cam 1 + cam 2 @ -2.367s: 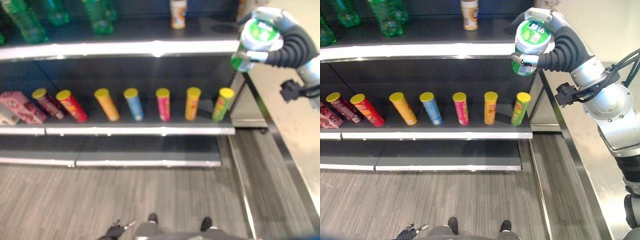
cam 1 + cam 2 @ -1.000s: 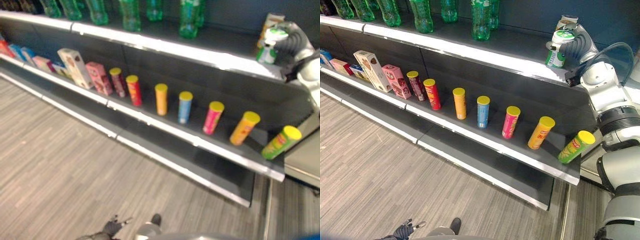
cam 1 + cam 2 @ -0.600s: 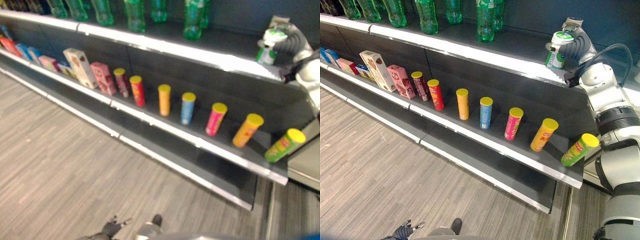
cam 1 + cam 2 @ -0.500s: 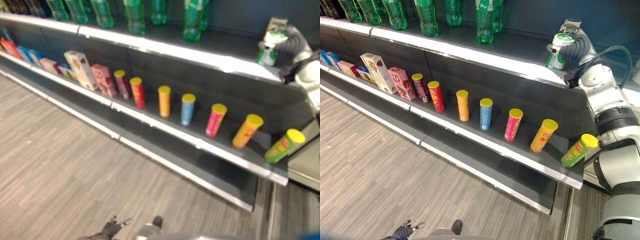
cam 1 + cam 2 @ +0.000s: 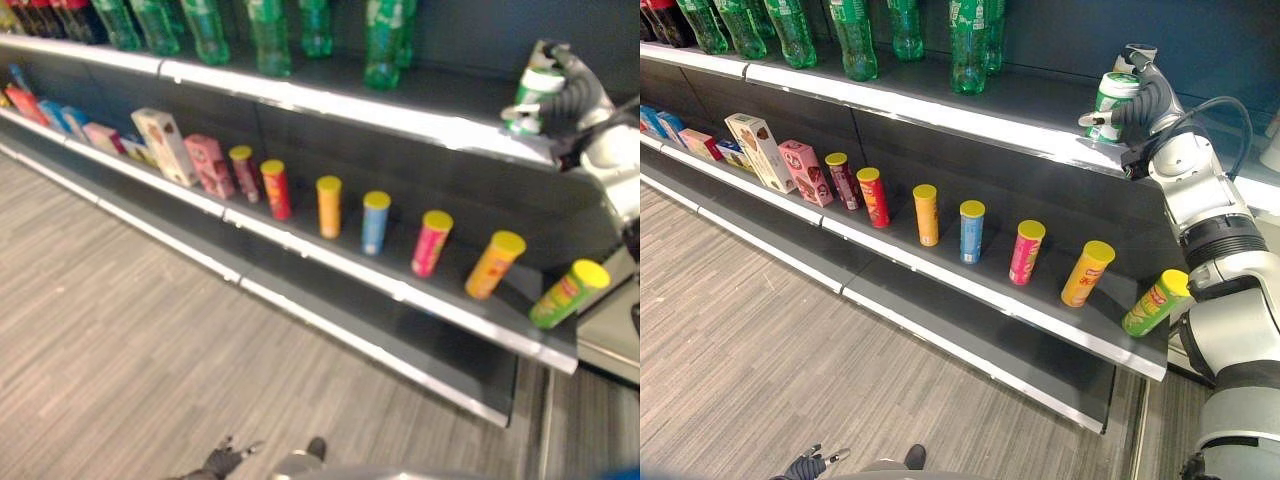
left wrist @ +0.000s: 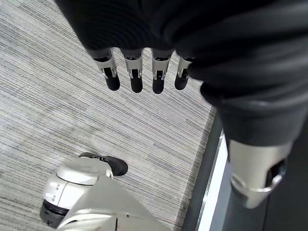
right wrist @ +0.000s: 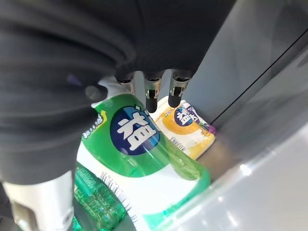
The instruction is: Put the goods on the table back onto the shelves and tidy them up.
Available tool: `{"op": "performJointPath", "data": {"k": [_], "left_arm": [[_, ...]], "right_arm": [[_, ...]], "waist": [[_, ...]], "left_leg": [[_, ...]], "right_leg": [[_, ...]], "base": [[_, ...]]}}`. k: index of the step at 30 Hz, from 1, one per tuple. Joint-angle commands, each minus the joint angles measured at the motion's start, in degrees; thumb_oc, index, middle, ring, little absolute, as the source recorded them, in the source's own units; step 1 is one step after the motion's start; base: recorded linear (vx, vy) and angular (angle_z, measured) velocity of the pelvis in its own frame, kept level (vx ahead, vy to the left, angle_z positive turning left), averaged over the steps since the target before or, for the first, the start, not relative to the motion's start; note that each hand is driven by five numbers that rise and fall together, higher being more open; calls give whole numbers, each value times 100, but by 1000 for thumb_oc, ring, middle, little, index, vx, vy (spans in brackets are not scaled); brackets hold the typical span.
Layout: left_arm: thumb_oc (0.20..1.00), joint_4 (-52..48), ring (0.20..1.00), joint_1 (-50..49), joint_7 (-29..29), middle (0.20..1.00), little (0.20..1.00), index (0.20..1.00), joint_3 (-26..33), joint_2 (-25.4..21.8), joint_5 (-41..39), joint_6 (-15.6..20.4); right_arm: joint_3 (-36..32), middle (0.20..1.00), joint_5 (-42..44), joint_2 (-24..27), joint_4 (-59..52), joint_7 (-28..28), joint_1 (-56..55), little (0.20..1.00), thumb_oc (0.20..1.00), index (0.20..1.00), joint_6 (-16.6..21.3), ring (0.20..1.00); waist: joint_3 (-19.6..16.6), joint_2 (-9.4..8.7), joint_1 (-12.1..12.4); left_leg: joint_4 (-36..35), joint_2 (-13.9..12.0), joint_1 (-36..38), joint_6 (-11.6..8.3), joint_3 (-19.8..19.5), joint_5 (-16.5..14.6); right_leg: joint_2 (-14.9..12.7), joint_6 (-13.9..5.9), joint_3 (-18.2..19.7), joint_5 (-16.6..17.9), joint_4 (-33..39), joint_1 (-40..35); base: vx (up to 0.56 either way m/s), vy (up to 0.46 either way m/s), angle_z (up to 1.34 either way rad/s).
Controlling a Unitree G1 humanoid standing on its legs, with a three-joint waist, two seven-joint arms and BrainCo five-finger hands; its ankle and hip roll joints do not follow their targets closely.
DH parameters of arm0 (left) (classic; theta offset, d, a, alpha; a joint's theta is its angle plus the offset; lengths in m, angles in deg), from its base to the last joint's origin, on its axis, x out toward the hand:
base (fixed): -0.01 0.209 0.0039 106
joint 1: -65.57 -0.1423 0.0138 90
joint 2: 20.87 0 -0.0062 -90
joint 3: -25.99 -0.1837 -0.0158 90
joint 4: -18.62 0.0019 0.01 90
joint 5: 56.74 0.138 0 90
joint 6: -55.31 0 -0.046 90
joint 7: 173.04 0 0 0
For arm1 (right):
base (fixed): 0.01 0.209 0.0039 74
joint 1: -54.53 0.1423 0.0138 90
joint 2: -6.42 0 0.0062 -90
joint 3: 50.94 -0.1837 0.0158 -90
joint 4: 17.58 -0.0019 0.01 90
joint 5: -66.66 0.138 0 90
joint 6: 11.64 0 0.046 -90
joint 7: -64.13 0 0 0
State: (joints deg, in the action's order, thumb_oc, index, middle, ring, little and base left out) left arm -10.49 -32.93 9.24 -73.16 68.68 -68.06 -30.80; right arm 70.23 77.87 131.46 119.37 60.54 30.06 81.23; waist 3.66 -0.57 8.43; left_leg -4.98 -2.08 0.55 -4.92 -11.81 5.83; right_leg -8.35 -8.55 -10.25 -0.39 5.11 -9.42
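One green-labelled jar (image 5: 1110, 104) stands on my top shelf (image 5: 940, 105), my right hand (image 5: 1143, 98) curled round it; my left hand (image 6: 139, 72) hangs relaxed.

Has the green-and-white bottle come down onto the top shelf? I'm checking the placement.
Yes. The green-and-white bottle, in the right hand, now stands on the top shelf near its right end.

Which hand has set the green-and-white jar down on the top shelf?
The right hand: it is already opening round the green-and-white jar on the top shelf, beside an orange jar. The left hand hangs open above the floor.
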Motion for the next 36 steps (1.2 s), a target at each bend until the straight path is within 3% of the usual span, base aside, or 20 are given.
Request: {"op": "performJointPath", "data": {"k": [1,13,16,20,23,25,28,31,32,34,36], "left_arm": [[1000,213,1000,245,109,1000,1000,1000,-234,-223,-125,118],[1000,213,1000,252,122,1000,1000,1000,-234,-222,-116,113],[1000,180,1000,315,194,1000,1000,1000,-274,-242,-88,107],[1000,132,1000,309,319,1000,1000,1000,-214,-182,-3,77],[1000,179,1000,294,354,1000,1000,1000,-33,-102,99,18],[1000,278,1000,321,339,1000,1000,1000,94,-56,240,-16],[1000,301,1000,359,341,1000,1000,1000,87,-74,314,-18],[1000,243,1000,444,258,1000,1000,1000,112,-62,438,22],[1000,121,1000,484,207,1000,1000,1000,53,-62,501,51],[1000,59,1000,522,158,1000,1000,1000,53,-74,551,70],[1000,34,1000,543,106,1000,1000,1000,22,-41,680,100]], "right_arm": [[355,1000,-58,34,237,-267,911,1000,1000,1000,130,1000],[317,1000,-32,35,247,-298,908,1000,1000,1000,110,1000],[241,1000,-429,231,133,-823,1137,1000,1000,1000,139,1000],[-346,1000,-867,661,-1449,-1518,903,1000,1000,1000,187,1000],[-1167,1000,-1032,892,-2991,-1633,62,1000,1000,1000,300,1000],[-1767,1000,-908,895,-4484,-1299,-831,1000,1000,1000,519,1000],[-1923,1000,-797,866,-4919,-1085,-1151,1000,1000,1000,626,1000],[-1914,1000,4,684,-5937,-156,-1944,1000,1000,1000,942,1000],[-1809,1000,623,537,-6331,378,-2369,1000,1000,1000,1005,1000],[-1739,1000,830,568,-6508,647,-2591,1000,1000,1000,1015,1000],[-1682,1000,1562,158,-6758,1216,-3247,1000,1000,1000,978,1000]], "waist": [[-35,-359,105],[-23,-362,88],[-27,-360,18],[-8,-309,-166],[-18,-265,-357],[-43,-273,-505],[-43,-291,-542],[-76,-290,-758],[-57,-273,-866],[-59,-265,-911],[-50,-227,-1048]], "left_leg": [[-2,184,139,-38,522,-647],[-2,168,144,-33,538,-652],[-2,152,173,-18,587,-679],[-2,145,189,13,678,-716],[-2,132,192,43,803,-716],[-2,91,265,54,961,-767],[-2,76,290,52,1040,-779],[-2,-6,418,39,1333,-828],[-2,-47,477,17,1450,-877],[-2,-66,488,13,1529,-892],[-2,-88,529,15,1685,-905]], "right_leg": [[-238,-70,126,-84,-237,320],[-231,-62,148,-82,-253,328],[-231,-75,168,-62,-246,335],[-223,-92,283,-45,-263,410],[-219,-108,430,10,-274,520],[-196,-110,598,21,-278,571],[-182,-111,684,29,-292,602],[-128,-110,960,70,-289,661],[-94,-121,1064,68,-271,670],[-72,-129,1138,84,-265,697],[-40,-126,1285,117,-280,770]], "base": [[0,0,0],[0,0,0],[-6,11,0],[-18,35,-4],[-24,28,-15],[-10,7,-34],[-19,-2,-46],[-15,4,-54],[-30,2,-70],[-15,8,-59],[-23,25,-41]]}}
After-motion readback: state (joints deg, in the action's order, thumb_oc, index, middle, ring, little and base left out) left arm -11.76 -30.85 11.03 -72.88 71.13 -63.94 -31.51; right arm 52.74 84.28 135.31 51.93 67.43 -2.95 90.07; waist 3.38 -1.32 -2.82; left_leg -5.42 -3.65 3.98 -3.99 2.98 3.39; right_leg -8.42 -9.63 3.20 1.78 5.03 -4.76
